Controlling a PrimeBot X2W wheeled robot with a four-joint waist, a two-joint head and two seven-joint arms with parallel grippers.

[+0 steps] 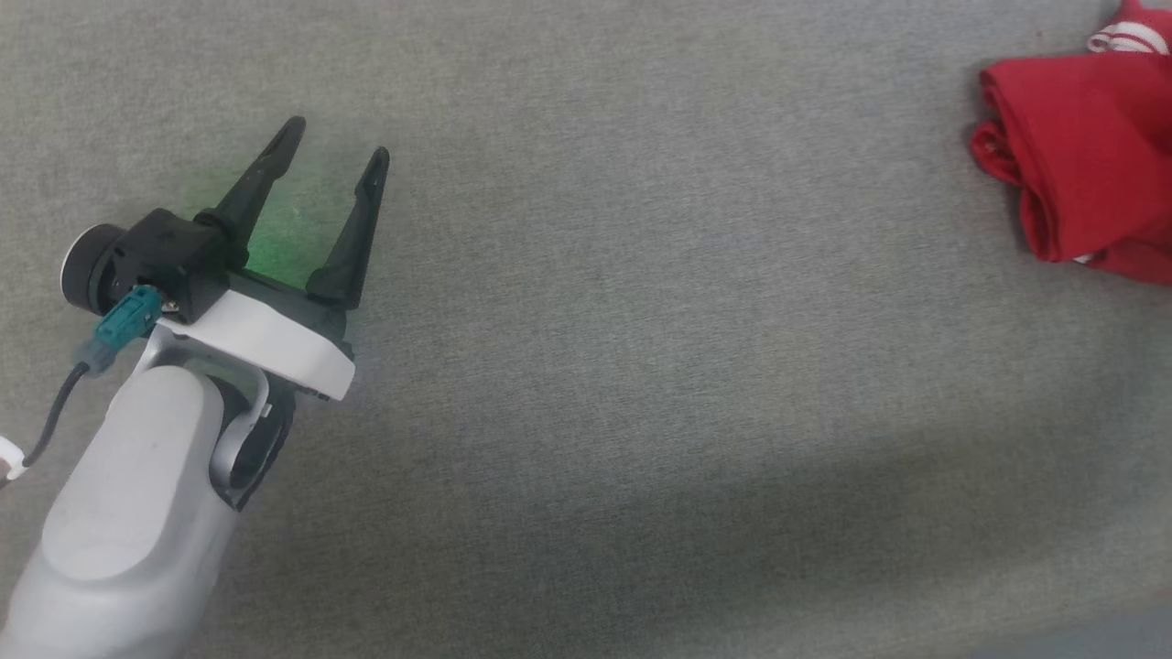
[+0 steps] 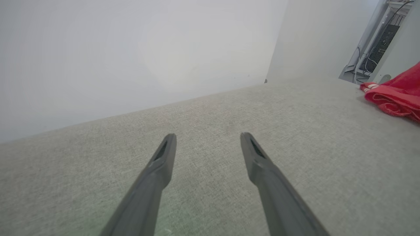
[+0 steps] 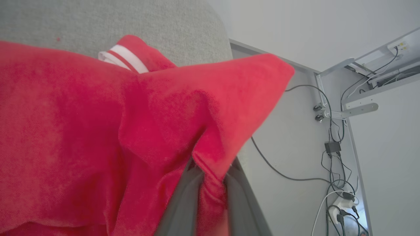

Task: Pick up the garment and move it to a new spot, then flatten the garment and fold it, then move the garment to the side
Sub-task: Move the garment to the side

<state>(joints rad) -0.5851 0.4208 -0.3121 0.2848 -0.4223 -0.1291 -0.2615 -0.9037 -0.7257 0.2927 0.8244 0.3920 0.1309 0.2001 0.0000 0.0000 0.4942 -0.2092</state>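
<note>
Head view: the left tool, fingers spread and empty, hovers at lower left over the grey counter. The bundled red garment lies well apart at the upper right edge.

Left wrist view: the garment sits at the right edge, off to one side of the splayed fingers.

Right wrist view: the right tool, plainly the nearer one, pinches a fold of the jersey at bottom centre, with striped trim at upper left.

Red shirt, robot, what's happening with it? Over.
Left gripper: jaws open, empty. Right gripper: jaws shut on red shirt, bunched on grey surface. Nothing in the way.
</note>
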